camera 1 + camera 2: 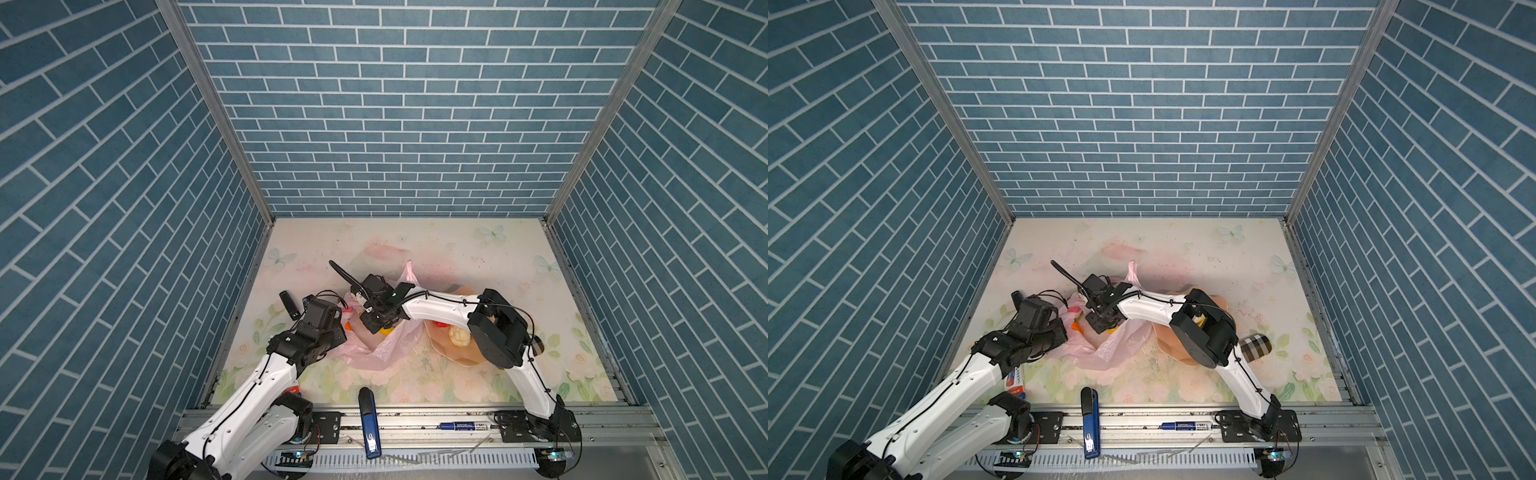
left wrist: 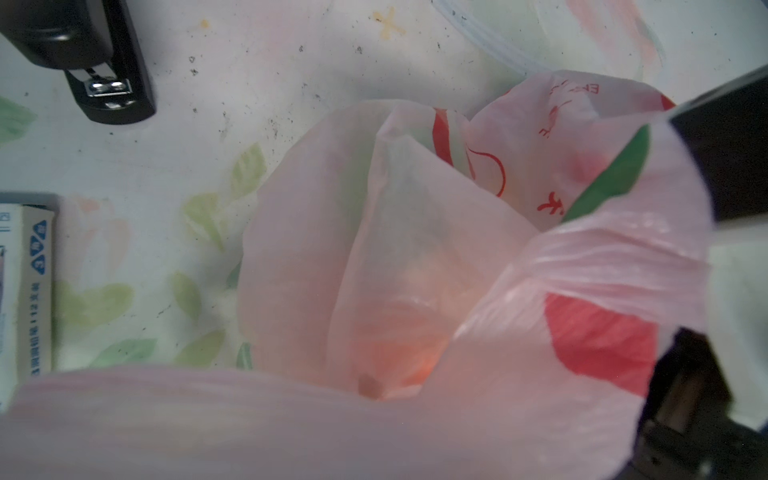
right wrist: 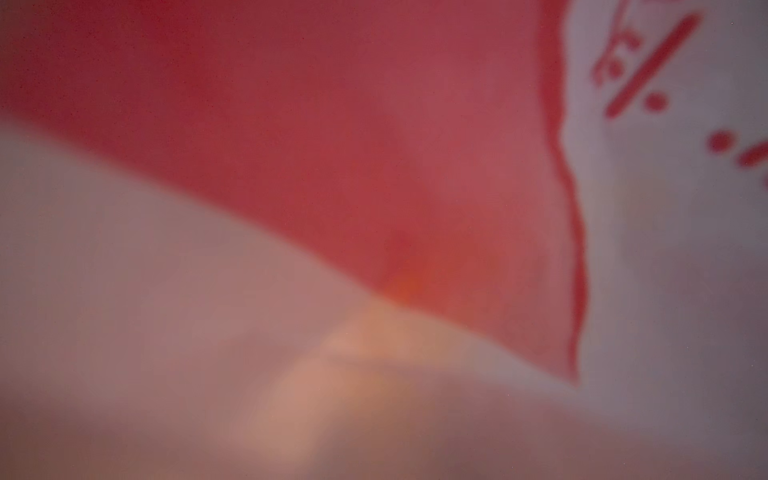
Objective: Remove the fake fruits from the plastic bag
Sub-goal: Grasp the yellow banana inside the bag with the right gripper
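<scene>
The left end effector (image 1: 341, 322) is pinching the rim of the plastic bag (image 1: 374, 353) near the left edge of the surface (image 1: 457, 257) — the right end effector (image 1: 376, 326) is reaching inside among the fake fruits (image 1: 388, 331), and whether it is spread cannot be told. Loose film could be snagging in that grasp.

Top views: bright, even light; soft shadows; walls (image 1: 104, 166) straight at edges.
Left wrist: table (image 2: 249, 62) sharp; near bag (image 2: 291, 436) blurred.
Right wrist: dim, wholly blurred, reddish.
</scene>
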You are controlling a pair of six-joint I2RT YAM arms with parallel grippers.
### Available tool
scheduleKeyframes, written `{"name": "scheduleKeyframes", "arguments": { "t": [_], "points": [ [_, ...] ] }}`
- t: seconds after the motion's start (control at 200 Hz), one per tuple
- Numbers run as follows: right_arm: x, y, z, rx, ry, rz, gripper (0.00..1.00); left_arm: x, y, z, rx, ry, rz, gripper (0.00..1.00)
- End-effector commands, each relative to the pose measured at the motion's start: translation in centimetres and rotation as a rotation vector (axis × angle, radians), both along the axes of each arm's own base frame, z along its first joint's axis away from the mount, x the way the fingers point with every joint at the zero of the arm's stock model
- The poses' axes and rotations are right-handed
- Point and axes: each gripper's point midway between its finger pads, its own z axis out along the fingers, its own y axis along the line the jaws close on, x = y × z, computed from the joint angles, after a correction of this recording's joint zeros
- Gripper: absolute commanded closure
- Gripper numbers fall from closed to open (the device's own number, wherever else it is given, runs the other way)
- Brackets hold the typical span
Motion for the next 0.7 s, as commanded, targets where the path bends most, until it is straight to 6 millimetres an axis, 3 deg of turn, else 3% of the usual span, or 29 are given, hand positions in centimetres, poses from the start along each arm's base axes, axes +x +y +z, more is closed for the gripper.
{"name": "scheduleKeyframes", "arguments": {
  "t": [0.0,0.695],
  "points": [
    [-0.5,0.3,4.4,0.065,-0.02,0.062,0.72,0.9,0.2,1.2,0.018,-0.035,0.015,1.0],
    [-1.8,-1.2,9.4,0.121,-0.005,0.127,0.76,2.5,0.6,2.9,0.055,-0.067,0.055,1.0]
  ]
}}
